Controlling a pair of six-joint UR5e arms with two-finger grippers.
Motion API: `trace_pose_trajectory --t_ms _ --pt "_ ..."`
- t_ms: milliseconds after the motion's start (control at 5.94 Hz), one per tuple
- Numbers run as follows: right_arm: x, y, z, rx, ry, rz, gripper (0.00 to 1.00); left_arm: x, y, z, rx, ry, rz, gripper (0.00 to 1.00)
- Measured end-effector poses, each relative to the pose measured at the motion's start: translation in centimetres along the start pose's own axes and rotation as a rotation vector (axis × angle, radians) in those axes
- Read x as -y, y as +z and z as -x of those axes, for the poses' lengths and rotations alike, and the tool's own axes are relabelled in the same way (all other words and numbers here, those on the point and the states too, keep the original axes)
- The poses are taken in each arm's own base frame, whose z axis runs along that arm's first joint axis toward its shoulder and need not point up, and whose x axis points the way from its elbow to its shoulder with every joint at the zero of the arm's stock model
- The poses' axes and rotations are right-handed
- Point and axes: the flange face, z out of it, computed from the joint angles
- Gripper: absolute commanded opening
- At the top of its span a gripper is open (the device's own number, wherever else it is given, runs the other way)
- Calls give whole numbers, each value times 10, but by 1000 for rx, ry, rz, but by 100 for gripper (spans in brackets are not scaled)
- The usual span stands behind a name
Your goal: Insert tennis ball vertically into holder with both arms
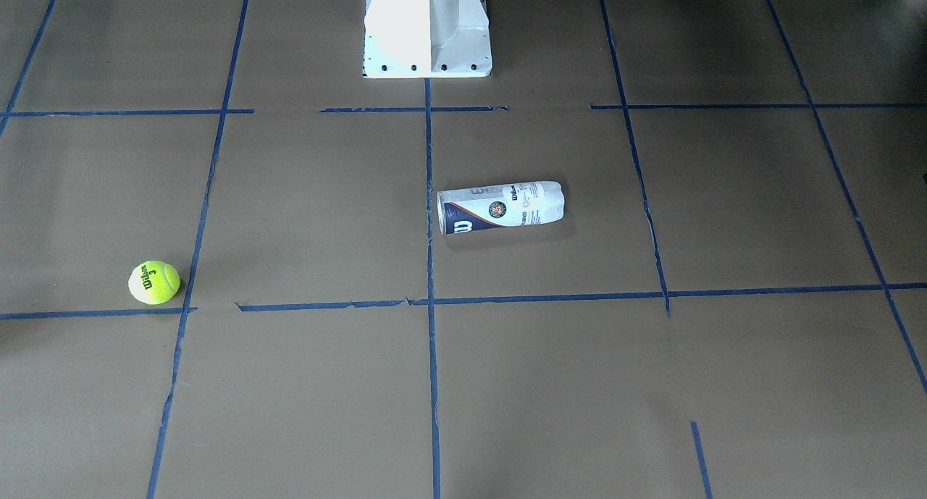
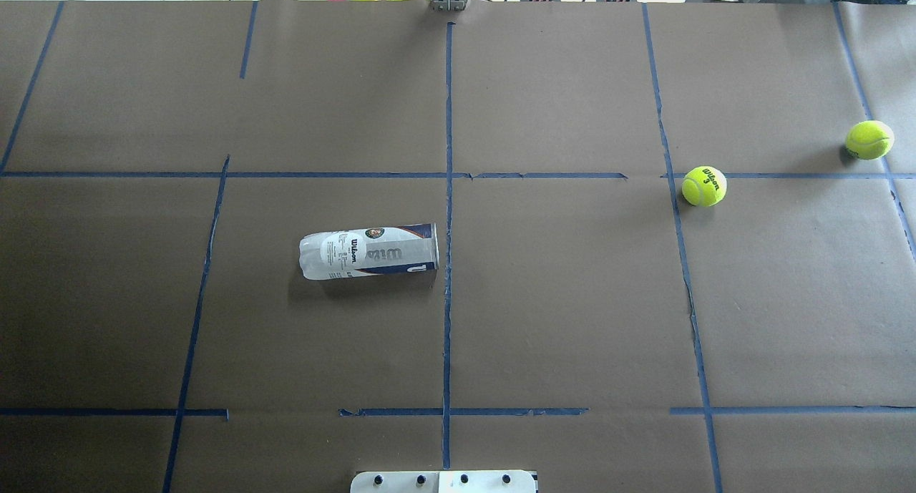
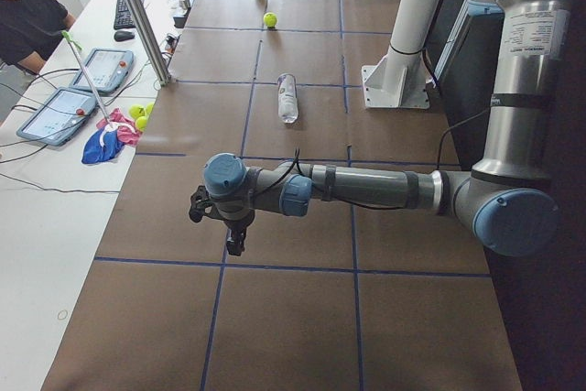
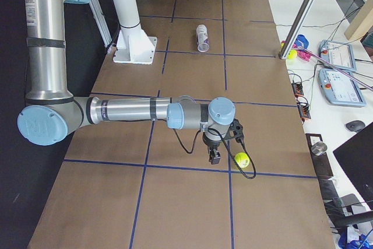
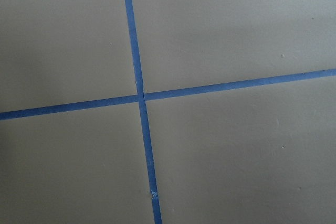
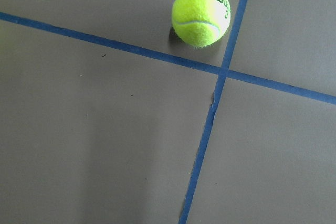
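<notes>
The holder (image 2: 368,252), a clear can with a white and navy label, lies on its side left of the centre tape line; it also shows in the front view (image 1: 500,208). The tennis ball (image 2: 704,186) with black print rests to the right, by a tape crossing, and shows in the front view (image 1: 153,282). My left gripper (image 3: 234,246) hangs over the table's far left end. My right gripper (image 4: 214,157) hangs at the far right end beside a ball (image 4: 242,160). Both grippers are open. The right wrist view shows a printed ball (image 6: 201,15), no fingers.
A second tennis ball (image 2: 869,139) lies near the right edge. The white pedestal (image 1: 427,35) stands at the robot's side. A metal pole (image 3: 137,16) rises at the far edge. Beyond it is a desk with tablets, spare balls and an operator (image 3: 27,6).
</notes>
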Motion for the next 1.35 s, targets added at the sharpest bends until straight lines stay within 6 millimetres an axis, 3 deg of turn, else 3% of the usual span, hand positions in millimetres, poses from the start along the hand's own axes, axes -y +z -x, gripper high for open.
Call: trace_pose_trajectory --t_ms 674,842,1347 --pt "1 3 -1 0 -14 -11 100 -21 6 4 -24 76 -57 100" --pt "1 3 -1 0 -18 -13 100 -29 8 -3 -77 132 -92 100" --pt "3 3 0 1 -30 -32 100 6 21 -90 -178 387 -133 100"
